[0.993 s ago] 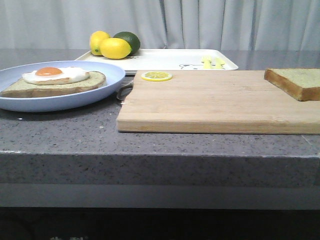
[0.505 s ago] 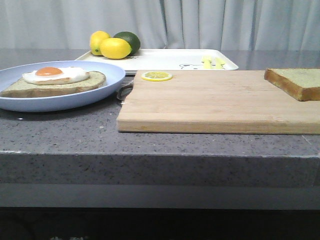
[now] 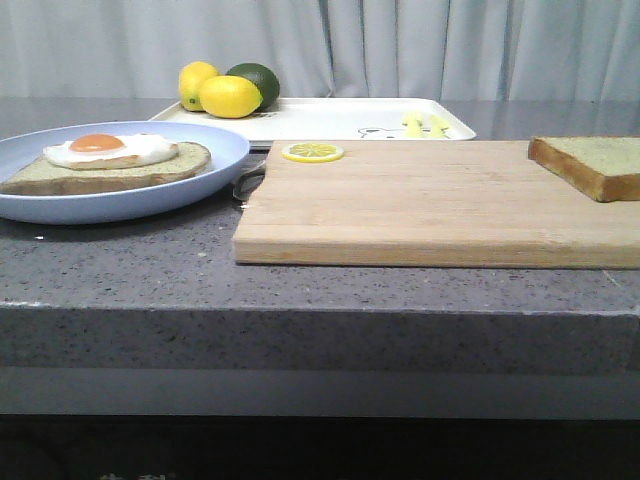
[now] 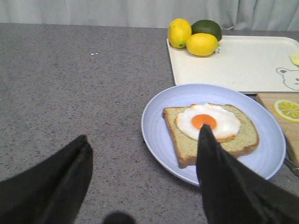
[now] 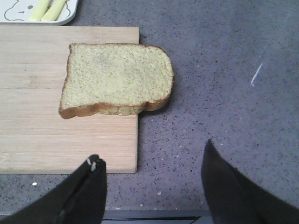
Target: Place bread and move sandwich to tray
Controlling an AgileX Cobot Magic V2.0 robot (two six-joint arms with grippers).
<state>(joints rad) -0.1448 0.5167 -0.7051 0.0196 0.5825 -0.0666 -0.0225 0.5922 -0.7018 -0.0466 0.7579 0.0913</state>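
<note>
At the right edge of the frame, the bread (image 3: 596,163) is overhanging the cutting board (image 3: 430,200); both grippers, left (image 4: 142,175) and right (image 5: 154,186), are gaping wide, holding nothing.

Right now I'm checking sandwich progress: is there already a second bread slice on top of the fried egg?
No, the fried egg lies uncovered on one slice, and the bread still sits on the cutting board.

On the counter (image 3: 130,270) the plate (image 3: 225,155) with the egg-topped slice (image 3: 110,168) lies at left, the cutting board (image 3: 420,210) at right; the bread (image 3: 590,163) overhangs the board's right edge. The tray (image 3: 330,118) lies behind them, fruits (image 3: 228,90) in its left corner.
</note>
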